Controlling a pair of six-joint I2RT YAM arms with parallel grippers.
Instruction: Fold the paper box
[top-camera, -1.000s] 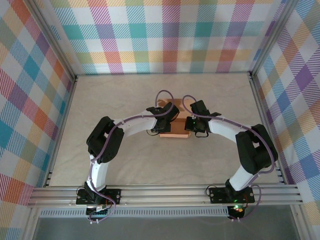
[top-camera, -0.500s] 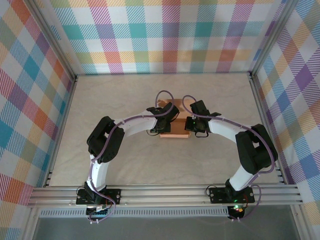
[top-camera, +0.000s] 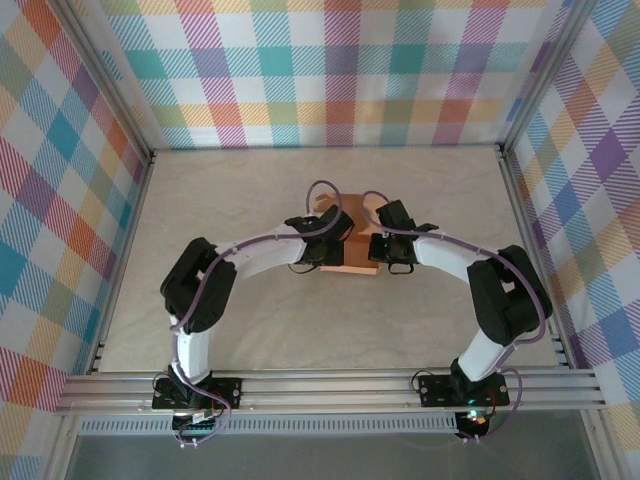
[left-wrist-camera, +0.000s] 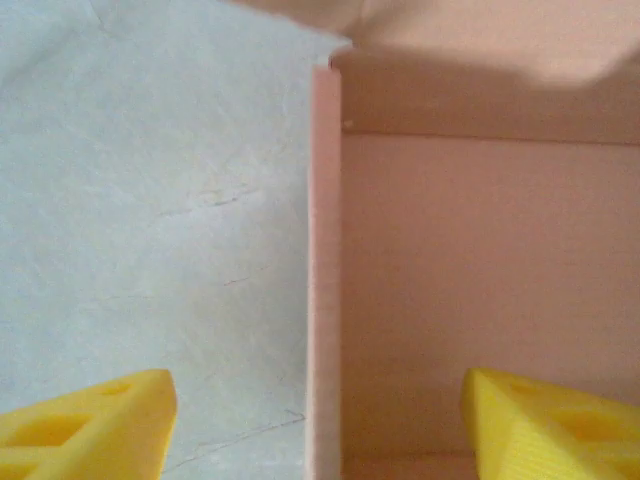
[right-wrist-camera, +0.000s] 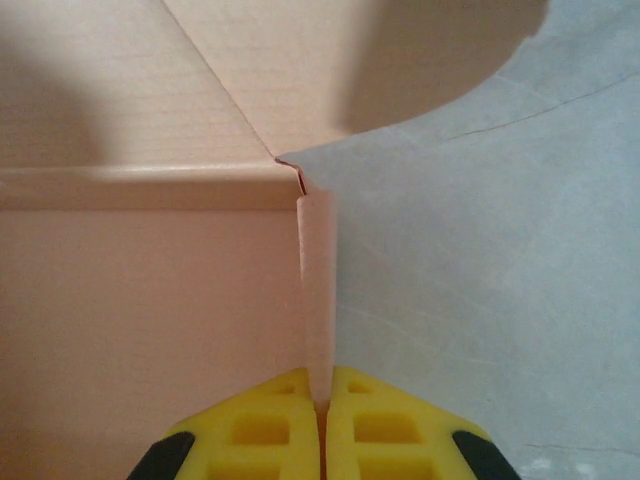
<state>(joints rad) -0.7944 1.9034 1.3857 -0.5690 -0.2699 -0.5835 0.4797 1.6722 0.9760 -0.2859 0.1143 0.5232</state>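
The paper box (top-camera: 350, 262) is a salmon-orange shallow tray lying mid-table between the two wrists. Its left side wall (left-wrist-camera: 324, 280) stands upright between the spread yellow fingers of my left gripper (left-wrist-camera: 318, 425), which is open; one finger is outside over the table, the other inside the box, neither touching the wall. My right gripper (right-wrist-camera: 320, 405) is shut on the box's right side wall (right-wrist-camera: 318, 290), pinching its top edge. The box floor (right-wrist-camera: 150, 310) and a rear flap (right-wrist-camera: 300, 70) show beyond.
A pale cloth-like table surface (top-camera: 250, 330) surrounds the box. Aluminium frame rails (top-camera: 330, 390) run along the near edge, and plaid walls (top-camera: 330, 70) enclose the back and both sides.
My left gripper has opened and let go of the box's left wall. The left arm's elbow has shifted left and its wrist moved slightly left. The right arm holds still.
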